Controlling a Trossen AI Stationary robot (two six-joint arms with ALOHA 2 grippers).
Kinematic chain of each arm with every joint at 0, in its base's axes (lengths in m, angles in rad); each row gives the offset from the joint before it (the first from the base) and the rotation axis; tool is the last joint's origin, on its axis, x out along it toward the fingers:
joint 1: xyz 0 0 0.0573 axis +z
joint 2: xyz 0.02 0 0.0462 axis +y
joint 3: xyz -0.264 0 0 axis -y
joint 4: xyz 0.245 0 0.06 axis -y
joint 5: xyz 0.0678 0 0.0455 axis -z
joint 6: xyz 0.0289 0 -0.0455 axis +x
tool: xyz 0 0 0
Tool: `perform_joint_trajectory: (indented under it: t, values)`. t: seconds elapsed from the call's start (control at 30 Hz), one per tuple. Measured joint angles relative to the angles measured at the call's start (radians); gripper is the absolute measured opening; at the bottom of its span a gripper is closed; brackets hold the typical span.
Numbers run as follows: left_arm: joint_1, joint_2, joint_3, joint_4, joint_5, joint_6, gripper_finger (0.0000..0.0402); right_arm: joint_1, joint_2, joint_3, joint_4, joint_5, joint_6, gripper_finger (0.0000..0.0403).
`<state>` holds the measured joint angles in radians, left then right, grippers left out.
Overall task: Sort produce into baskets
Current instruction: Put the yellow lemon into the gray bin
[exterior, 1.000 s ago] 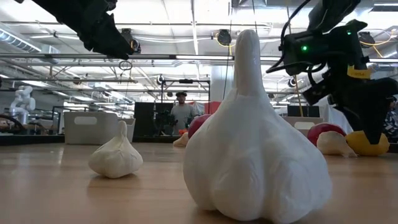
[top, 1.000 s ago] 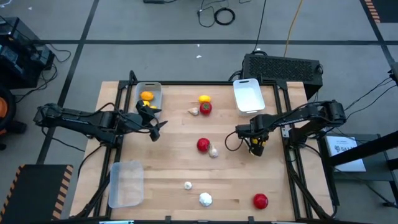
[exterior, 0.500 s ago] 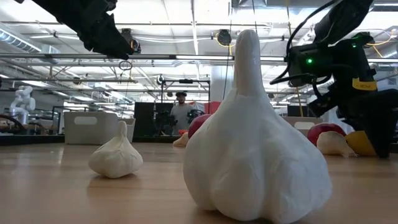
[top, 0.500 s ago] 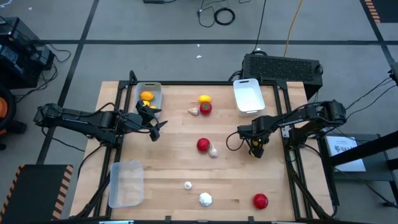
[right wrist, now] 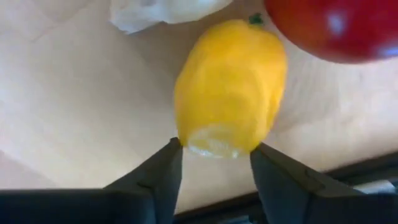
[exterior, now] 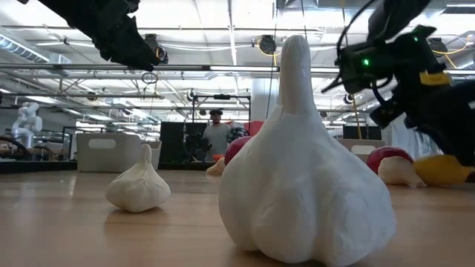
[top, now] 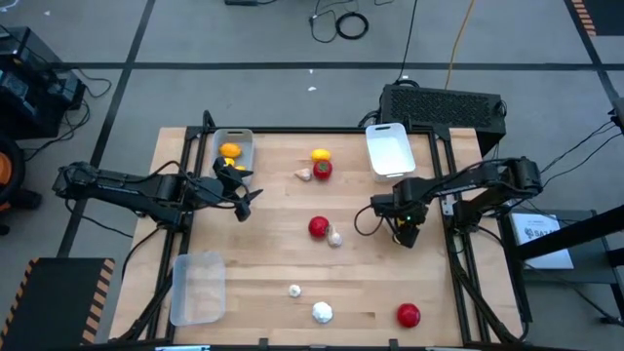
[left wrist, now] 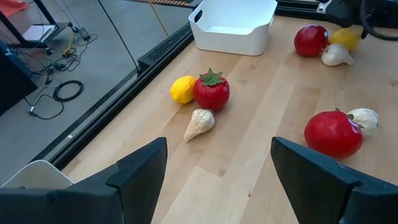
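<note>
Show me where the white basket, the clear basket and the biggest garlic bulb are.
white basket (top: 388, 163): high view, on its bare floor.
clear basket (top: 198, 290): high view, on its bare translucent floor.
biggest garlic bulb (exterior: 304, 200): low view, on the middle of its swollen body.

A robotics lab or workshop: a wooden surface (top: 283, 253) in a metal frame stands on a grey floor strewn with cables (top: 341, 21), under a high industrial ceiling (exterior: 193, 44), with a white humanoid robot (exterior: 28, 119) behind.

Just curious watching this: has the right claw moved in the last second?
Barely: the right gripper stays in front of the white basket, closing on the yellow piece.
</note>
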<state>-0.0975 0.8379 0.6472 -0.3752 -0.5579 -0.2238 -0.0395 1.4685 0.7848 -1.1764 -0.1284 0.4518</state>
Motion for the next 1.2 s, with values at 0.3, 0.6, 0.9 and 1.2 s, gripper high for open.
perform_joint_trajectory:
  t: [0.3, 0.6, 0.9, 1.2]
  values:
    - [0.000, 0.000, 0.000, 0.000, 0.000, 0.001, 0.0295, 0.000, 0.000, 0.168, -0.120, -0.001, 0.034, 0.0093]
    - [0.000, 0.000, 0.000, -0.001, 0.000, 0.002, 0.0295, 0.002, 0.000, 0.226, -0.161, 0.035, 0.102, 0.0087]
    - [0.000, 0.000, 0.000, -0.005, 0.000, 0.001, 0.0295, 0.008, 0.000, 0.187, -0.163, 0.043, 0.461, 0.0153]
    - [0.000, 0.000, 0.000, -0.010, 0.001, 0.000, 0.0295, 0.008, 0.000, 0.179, -0.156, 0.017, 0.564, 0.0256]
